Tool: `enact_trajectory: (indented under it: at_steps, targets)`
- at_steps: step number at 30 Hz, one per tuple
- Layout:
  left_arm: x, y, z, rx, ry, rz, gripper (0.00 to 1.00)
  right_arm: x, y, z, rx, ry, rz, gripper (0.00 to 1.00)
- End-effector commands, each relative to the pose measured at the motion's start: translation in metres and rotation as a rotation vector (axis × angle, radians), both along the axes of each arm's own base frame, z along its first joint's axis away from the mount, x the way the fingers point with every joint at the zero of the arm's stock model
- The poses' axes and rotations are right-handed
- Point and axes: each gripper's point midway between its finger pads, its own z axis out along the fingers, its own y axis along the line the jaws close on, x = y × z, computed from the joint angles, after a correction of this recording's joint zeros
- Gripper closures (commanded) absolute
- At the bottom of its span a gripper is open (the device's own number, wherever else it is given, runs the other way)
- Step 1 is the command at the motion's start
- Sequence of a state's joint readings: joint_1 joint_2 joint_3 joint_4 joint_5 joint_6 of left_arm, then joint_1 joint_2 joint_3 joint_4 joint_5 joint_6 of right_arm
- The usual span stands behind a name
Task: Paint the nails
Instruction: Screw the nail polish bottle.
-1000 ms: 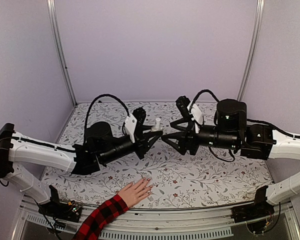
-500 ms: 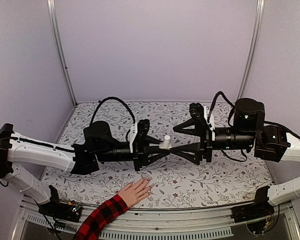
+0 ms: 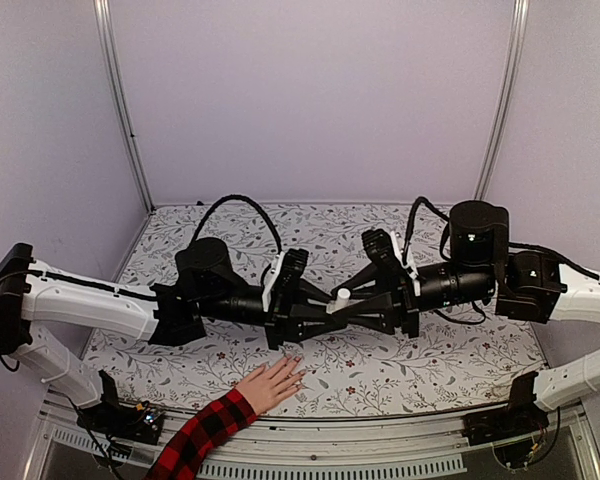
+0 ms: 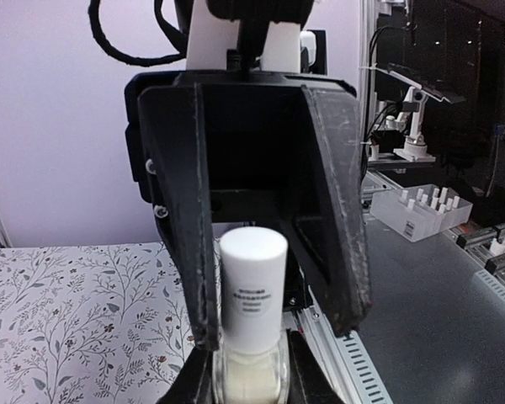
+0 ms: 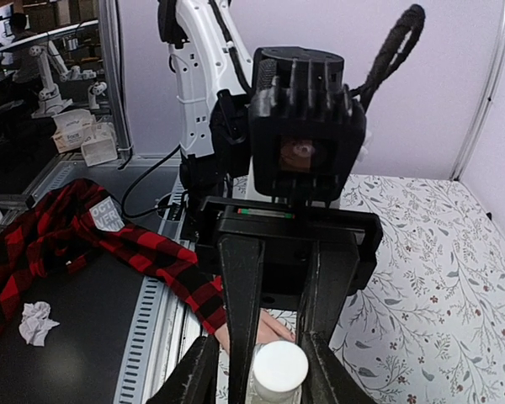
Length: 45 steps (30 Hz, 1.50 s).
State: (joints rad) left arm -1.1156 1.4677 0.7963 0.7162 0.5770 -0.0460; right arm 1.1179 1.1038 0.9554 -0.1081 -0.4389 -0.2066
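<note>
Gripping claw: left gripper [image 4: 246, 389] is clenched on the glass body of the bottle [image 4: 251, 370], with the white cap [image 4: 252, 286] sticking straight out past its fingertips, toward roughly 2 o'clock in the top view.
Other claw: right gripper [image 5: 262, 376] has one finger on each side of that cap. Honestly can't tell if it's pinching the cap or just straddling it.
Meeting spot: the two claws are nose to nose over the middle of the floral table [image 3: 430, 360]. The left arm [image 3: 90, 305] reaches in from 9 o'clock and the right arm [image 3: 580, 295] from 3 o'clock.
Hand [image 3: 275, 383]: lies flat on the table at about 7 o'clock from the bottle, near the front edge, fingers pointing to about 2 o'clock.
Nails [image 3: 297, 361]: tiny tips at the finger ends, near the left claw in the top view and apart from the bottle. Too small to make out any polish.
Sleeve [image 3: 205, 435]: red-and-black plaid, trailing off toward 7 o'clock.
</note>
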Motion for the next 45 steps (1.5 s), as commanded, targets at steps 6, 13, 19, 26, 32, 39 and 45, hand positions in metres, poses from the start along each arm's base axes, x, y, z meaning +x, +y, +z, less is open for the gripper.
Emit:
enact_trajectory:
  at_steps: [6,13,19,26,32,39,45]
  targets:
    - [0.005,0.001,0.011,-0.029,-0.019,0.021,1.0,0.001,-0.001,0.016,0.038,0.005,-0.005,0.97]
    - [0.031,0.004,0.015,-0.032,-0.024,0.178,1.0,0.016,0.001,0.014,0.031,0.019,-0.09,1.0]
    - [0.062,0.014,0.02,-0.047,-0.021,0.381,1.0,0.036,0.004,0.007,0.027,0.049,-0.202,1.0]
    - [0.088,0.034,0.022,-0.085,-0.014,0.576,1.0,0.059,0.009,-0.006,0.026,0.11,-0.329,1.0]
    - [0.115,0.047,0.011,-0.083,-0.01,0.778,1.0,0.093,0.015,-0.022,-0.009,0.153,-0.504,1.0]
    - [0.137,0.042,-0.004,-0.052,-0.023,0.947,1.0,0.124,0.02,-0.039,-0.025,0.176,-0.669,1.0]
    - [0.141,0.028,-0.009,-0.026,-0.054,0.993,1.0,0.134,0.023,-0.044,-0.011,0.205,-0.719,1.0]
